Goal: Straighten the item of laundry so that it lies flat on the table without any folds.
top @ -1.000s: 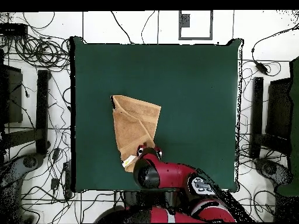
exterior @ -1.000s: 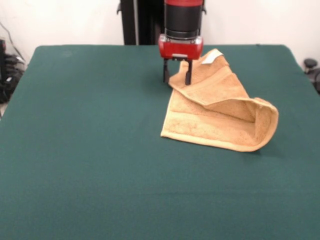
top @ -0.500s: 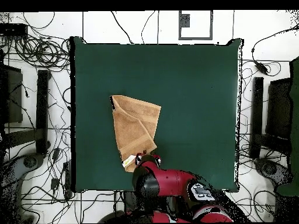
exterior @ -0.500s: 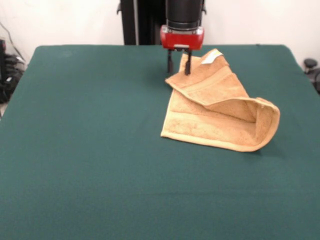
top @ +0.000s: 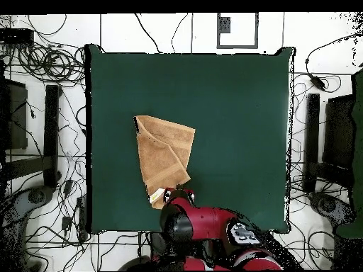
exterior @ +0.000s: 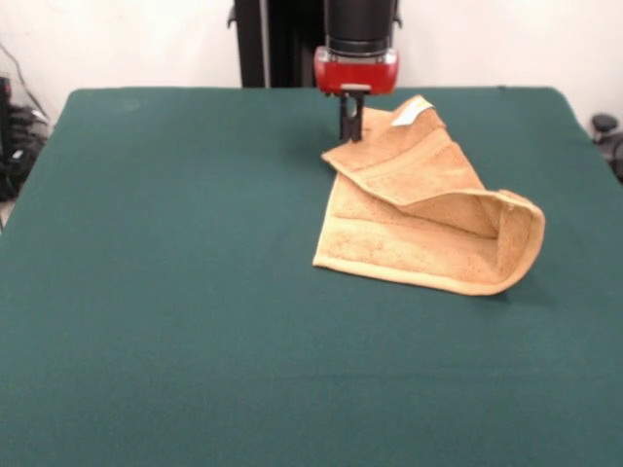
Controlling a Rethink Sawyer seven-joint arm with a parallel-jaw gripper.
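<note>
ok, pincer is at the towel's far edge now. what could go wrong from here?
1. The pincer looks shut at the far edge of the folded orange-tan terry towel, beside the white tag. Whether it holds any cloth is unclear, so it may lift away empty.
2. If it caught both layers, pulling could drag the whole towel across the dark green felt table without opening the fold.
3. The raised loop at the towel's other end could collapse into a new crease.

Tangled black cables (top: 42,60) sprawl over the pale floor (top: 177,32) on both sides. Dark upright stands (top: 51,134) flank them (another stands opposite (top: 313,142)). A grey square frame (top: 237,30), possibly a floor marking, lies apart.
</note>
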